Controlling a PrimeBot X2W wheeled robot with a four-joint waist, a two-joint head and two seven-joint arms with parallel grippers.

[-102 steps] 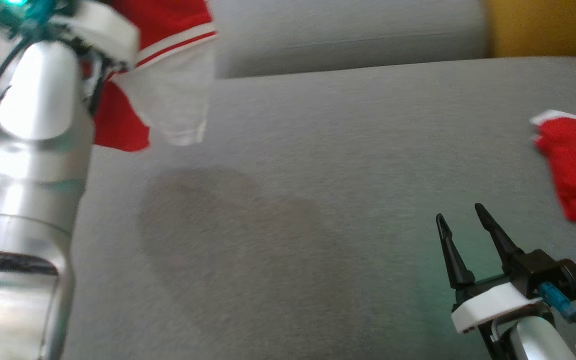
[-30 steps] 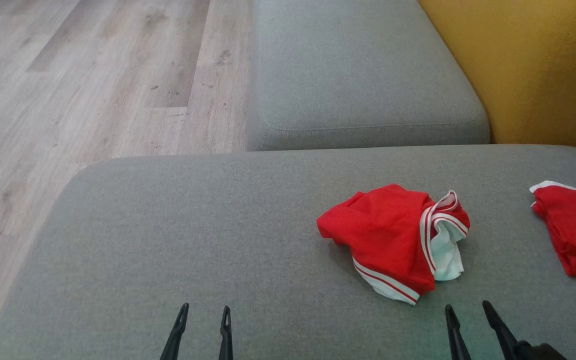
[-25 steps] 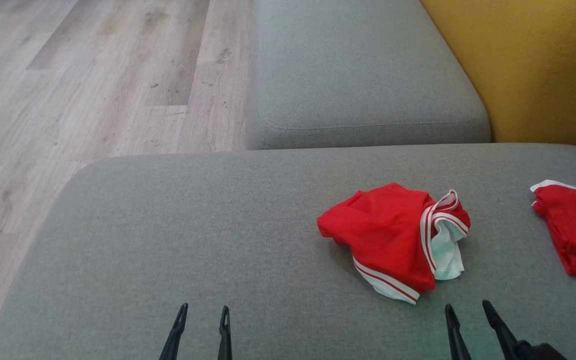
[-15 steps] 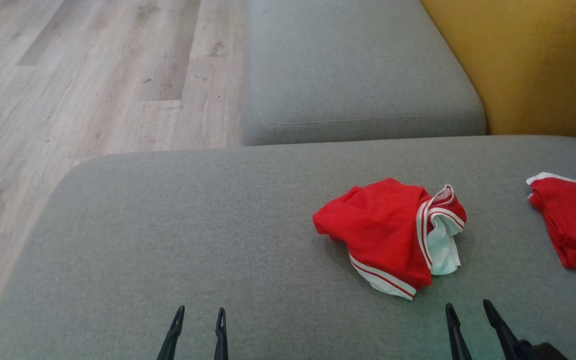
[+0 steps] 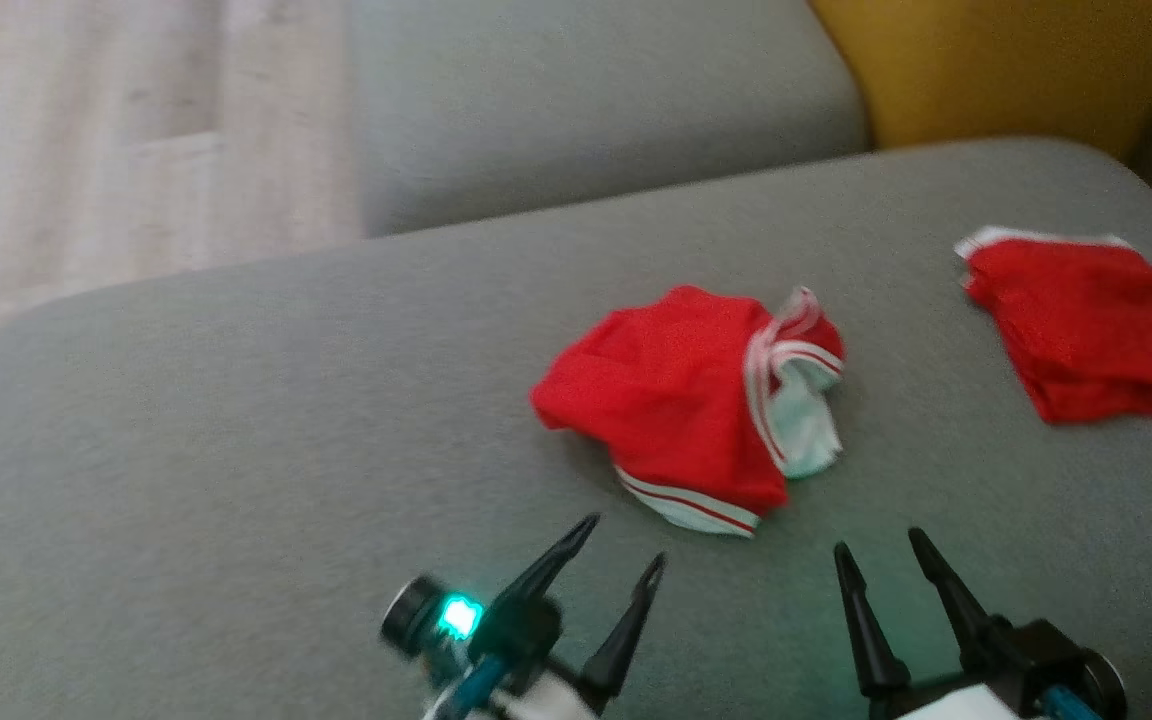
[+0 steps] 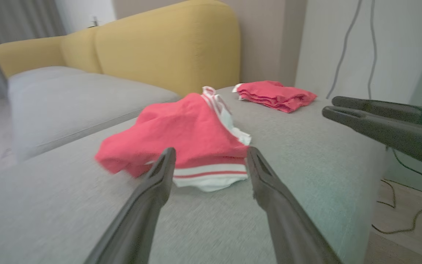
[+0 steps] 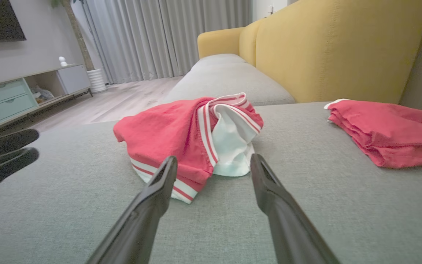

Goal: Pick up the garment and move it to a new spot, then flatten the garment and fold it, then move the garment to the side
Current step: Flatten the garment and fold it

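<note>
- The grey seat cushion [image 5: 236,420] has a rounded edge on its left side, and beyond this edge lies the wooden floor [image 5: 86,150].
- At its far side it meets a second grey cushion [image 5: 586,100], and the yellow backrest [image 5: 986,60] stands behind on the right.
- A wide bare part of the seat lies to the left of the garment [image 5: 681,410]; between the garment and the folded red pile [image 5: 1086,325] there is a narrower bare strip.
- In the left wrist view the seat ends on the right, and cables lie on the floor below it.
- The garment lies a little right of the middle of the seat, in a crumpled heap.
- It is red, with a white band that carries red stripes along the near hem and again on its right side, where white inner cloth turns outward.
- The folded red pile is near the far right corner of the seat, well apart from the garment.
- The left gripper [image 5: 624,540] is low over the seat, just in front of the garment's near hem, with its fingers leaning to the right toward the heap; a green light glows at its wrist.
- Its jaws are spread wide and hold nothing.
- The right gripper [image 5: 879,540] is just in front of the garment's right part and points up the head view.
- Its jaws are also spread wide and empty, and its fingertips do not touch the cloth.
</note>
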